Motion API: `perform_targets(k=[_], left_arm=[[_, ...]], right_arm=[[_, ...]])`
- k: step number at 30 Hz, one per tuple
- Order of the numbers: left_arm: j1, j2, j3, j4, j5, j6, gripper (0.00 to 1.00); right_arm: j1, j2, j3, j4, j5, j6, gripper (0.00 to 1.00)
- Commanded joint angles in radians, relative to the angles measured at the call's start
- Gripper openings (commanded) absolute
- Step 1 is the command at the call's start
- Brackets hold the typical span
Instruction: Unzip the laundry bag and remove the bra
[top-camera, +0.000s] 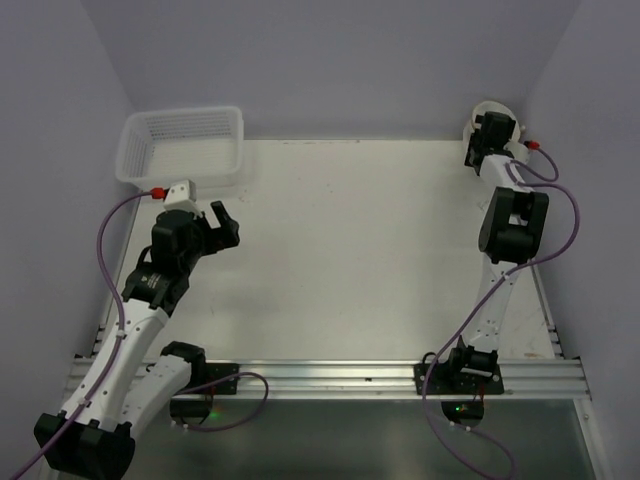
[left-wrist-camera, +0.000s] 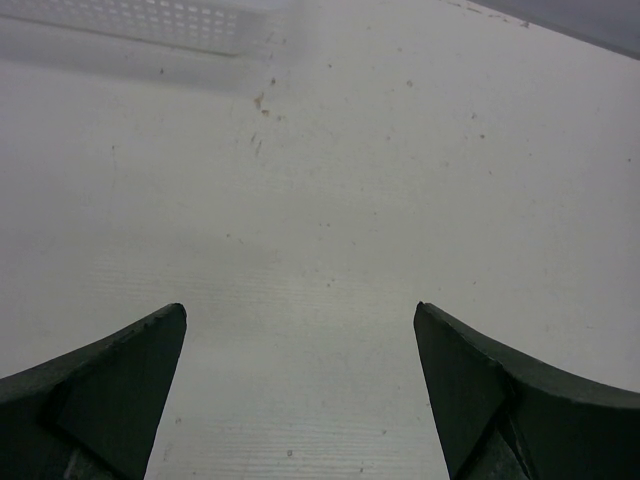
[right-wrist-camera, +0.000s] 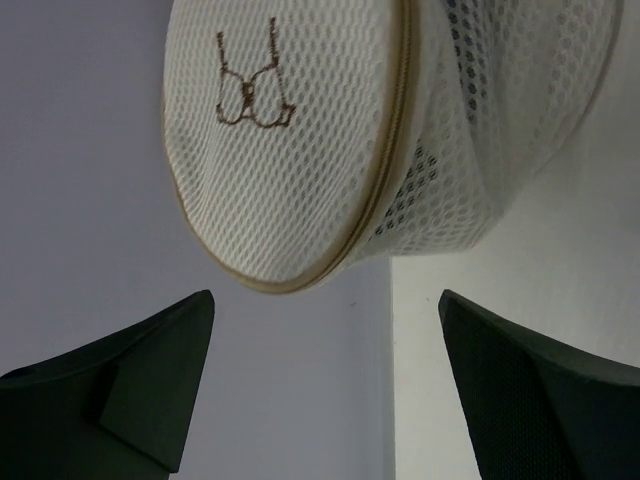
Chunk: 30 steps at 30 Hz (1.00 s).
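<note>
We see the laundry bag (right-wrist-camera: 300, 150) in the far right corner of the table (top-camera: 360, 250), standing up on its edge where the white surface meets the wall (top-camera: 330, 60). Its round mesh face carries a small brown bra pictogram (right-wrist-camera: 250, 90), outlined by a beige rim (right-wrist-camera: 395, 150). Darker patches show through the mesh on its side, though we cannot tell what they are. The right gripper (right-wrist-camera: 325, 300) hovers just in front of the bag, its jaws spread wide and holding nothing. The left gripper (left-wrist-camera: 300, 310) is well apart on the left side, also wide open and empty above the bare, lightly speckled tabletop. A white plastic mesh basket (top-camera: 180, 145) sits in the far left corner. Pale lilac walls close the table in on three sides.
</note>
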Motion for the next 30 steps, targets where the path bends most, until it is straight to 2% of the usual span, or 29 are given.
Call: perform_targets(k=[1,7,10,11,13,14,16,17,20,23,24,30], left_arm=[[0.002,-0.001,0.044,-0.019,0.020,-0.007,1.00],[0.002,-0.048,0.043,-0.077,0.035,-0.039,0.95],[0.002,-0.085,0.035,-0.105,0.034,-0.054,0.91],[0.002,-0.093,0.034,-0.111,0.029,-0.059,0.89],[0.002,-0.116,0.034,-0.131,0.026,-0.065,0.85],[0.002,-0.122,0.034,-0.137,0.026,-0.065,0.84],[0.002,-0.139,0.034,-0.148,0.022,-0.070,0.82],[0.002,-0.149,0.035,-0.149,0.020,-0.071,0.81],[0.002,-0.169,0.035,-0.152,0.023,-0.071,0.79],[0.002,-0.174,0.034,-0.145,0.017,-0.068,0.77],[0.002,-0.172,0.032,-0.137,0.025,-0.068,0.77],[0.002,-0.129,0.018,-0.094,0.111,-0.068,0.78]], right_arm=[[-0.019,0.066,0.071,0.085,0.050,0.093,0.94],[-0.056,0.155,0.119,0.183,0.027,0.128,0.74],[-0.068,0.187,0.129,0.215,0.013,0.128,0.58],[-0.073,0.196,0.129,0.223,0.002,0.128,0.46],[-0.076,0.196,0.119,0.248,-0.013,0.114,0.32],[-0.076,0.186,0.110,0.257,-0.021,0.110,0.18],[-0.077,0.158,0.041,0.323,-0.056,0.065,0.03],[-0.074,0.117,0.010,0.349,-0.070,0.053,0.00],[-0.059,0.045,-0.133,0.433,-0.148,-0.010,0.00],[-0.025,-0.079,-0.303,0.510,-0.255,-0.082,0.00],[-0.015,-0.150,-0.406,0.568,-0.283,-0.100,0.00],[0.114,-0.380,-0.741,0.644,-0.634,-0.242,0.00]])
